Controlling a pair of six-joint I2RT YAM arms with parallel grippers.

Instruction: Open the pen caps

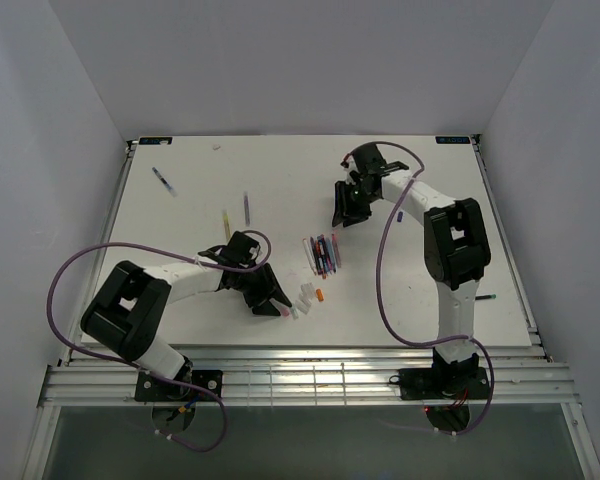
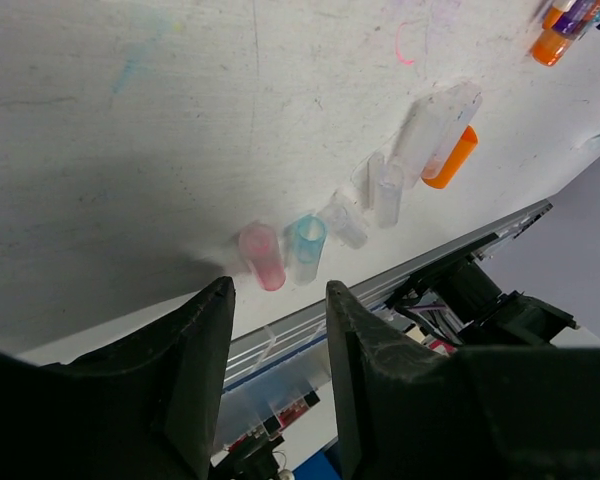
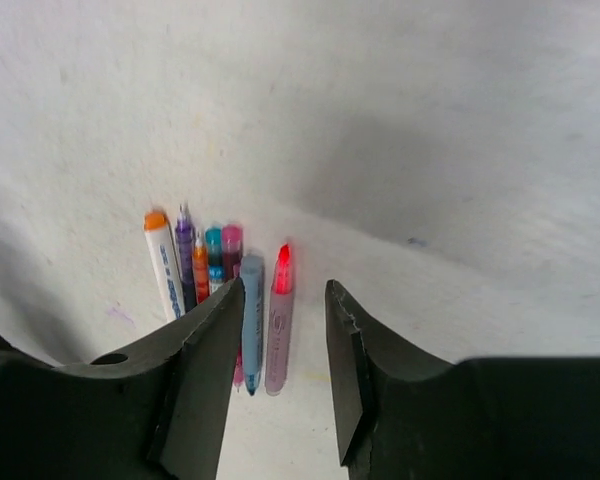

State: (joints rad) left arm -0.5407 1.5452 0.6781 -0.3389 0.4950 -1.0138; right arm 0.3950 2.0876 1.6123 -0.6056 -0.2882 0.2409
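Observation:
A bundle of pens (image 1: 323, 255) lies side by side mid-table; in the right wrist view they show as an orange-capped white pen (image 3: 163, 262), a blue pen (image 3: 251, 320), a red-tipped pen (image 3: 279, 315) and others. Loose pen caps (image 1: 305, 296) lie in a row near the front edge: pink (image 2: 263, 255), teal (image 2: 306, 248), clear ones (image 2: 388, 190) and orange (image 2: 450, 158). My left gripper (image 2: 278, 300) (image 1: 270, 300) hovers open just left of the caps, nothing between its fingers. My right gripper (image 3: 283, 290) (image 1: 345, 210) hangs open behind the pens, empty.
Single pens lie apart at the far left (image 1: 163, 180), at mid-back (image 1: 246, 205) and beside it (image 1: 225, 222); another lies by the right arm (image 1: 487, 297). The table's metal front rail (image 2: 420, 265) runs close in front of the row of caps.

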